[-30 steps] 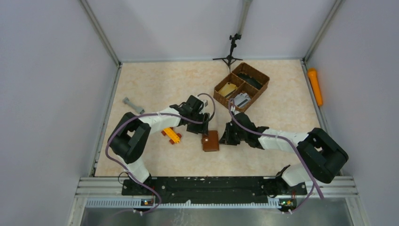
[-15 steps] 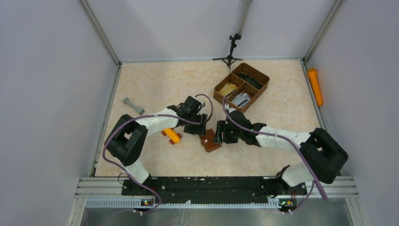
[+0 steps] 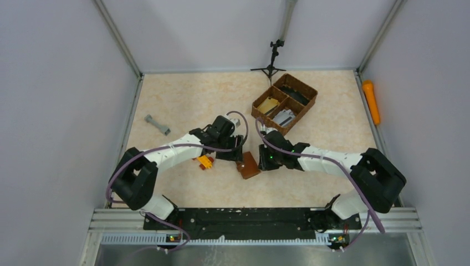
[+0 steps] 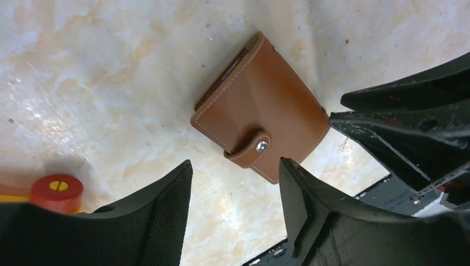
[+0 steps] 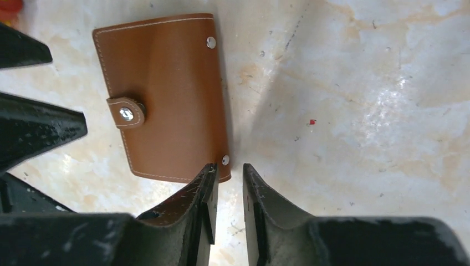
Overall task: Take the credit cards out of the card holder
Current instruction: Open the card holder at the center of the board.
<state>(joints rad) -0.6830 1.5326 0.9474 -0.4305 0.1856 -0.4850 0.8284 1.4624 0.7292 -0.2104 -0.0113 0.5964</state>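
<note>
The card holder [image 3: 248,164] is a brown leather wallet lying flat on the table, folded closed with its strap tab snapped. It also shows in the left wrist view [image 4: 260,111] and the right wrist view [image 5: 166,94]. The credit cards are hidden inside it. My left gripper [image 3: 235,153] is open and empty just left of the wallet, its fingertips [image 4: 288,172] beside the strap tab [image 4: 250,151]. My right gripper [image 3: 264,161] is at the wallet's right edge. Its jaws stand almost together with nothing between, and one fingertip [image 5: 208,174] overlaps the wallet's corner.
A brown woven compartment basket [image 3: 306,105] with small items stands at the back right. A red and yellow toy [image 3: 205,161] lies under the left arm. A grey bar [image 3: 157,124] lies at the left, an orange cylinder [image 3: 370,101] beyond the right rail, and a small tripod [image 3: 271,61] at the back.
The wallet already lay flat and turned half a second ago and still does. The right gripper has turned a little beside it. The left arm has shifted left and nearer.
</note>
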